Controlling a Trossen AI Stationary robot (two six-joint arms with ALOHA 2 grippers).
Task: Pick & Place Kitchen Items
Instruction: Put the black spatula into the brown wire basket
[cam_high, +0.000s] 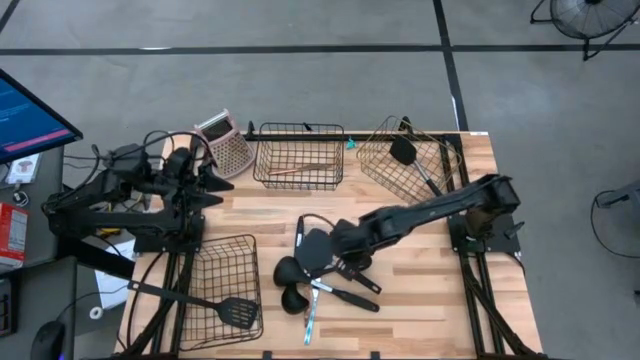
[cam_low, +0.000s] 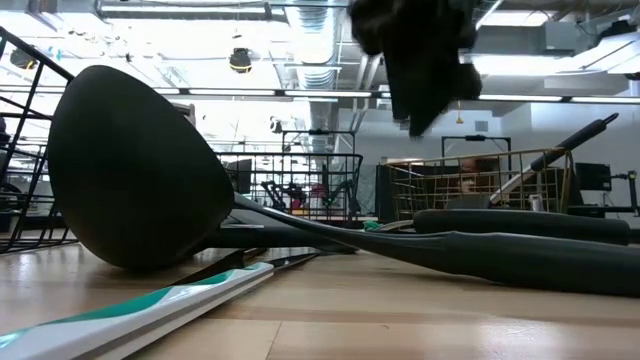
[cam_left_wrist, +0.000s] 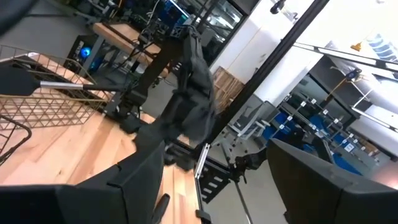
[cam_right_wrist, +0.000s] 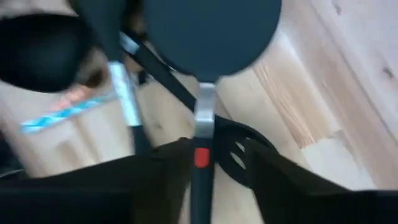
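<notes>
Several kitchen items lie in a heap (cam_high: 320, 275) at the table's near middle: black ladles (cam_low: 130, 170), dark handles (cam_low: 520, 225) and a teal-and-white handle (cam_low: 150, 310). My right gripper (cam_high: 338, 248) points steeply down over the heap, open. A utensil with a round black head (cam_right_wrist: 211, 31), a silver neck and a red-marked black handle (cam_right_wrist: 200, 186) lies under this gripper. My left gripper (cam_high: 222, 185) waits open at the far left, pointing level, with nothing between its fingers (cam_left_wrist: 137, 180). My right gripper (cam_right_wrist: 217, 174) stands open over the round-headed utensil's black handle (cam_right_wrist: 200, 186), just behind the red mark. Whether either finger touches it, I cannot tell.
A black wire basket (cam_high: 298, 155) at the far middle holds a wooden-handled utensil. A tilted gold basket (cam_high: 405, 160) at the far right holds a black spatula. A third basket (cam_high: 215, 290) at the near left holds a slotted spatula (cam_high: 235, 312). A pink-topped grater (cam_high: 225, 145) stands far left.
</notes>
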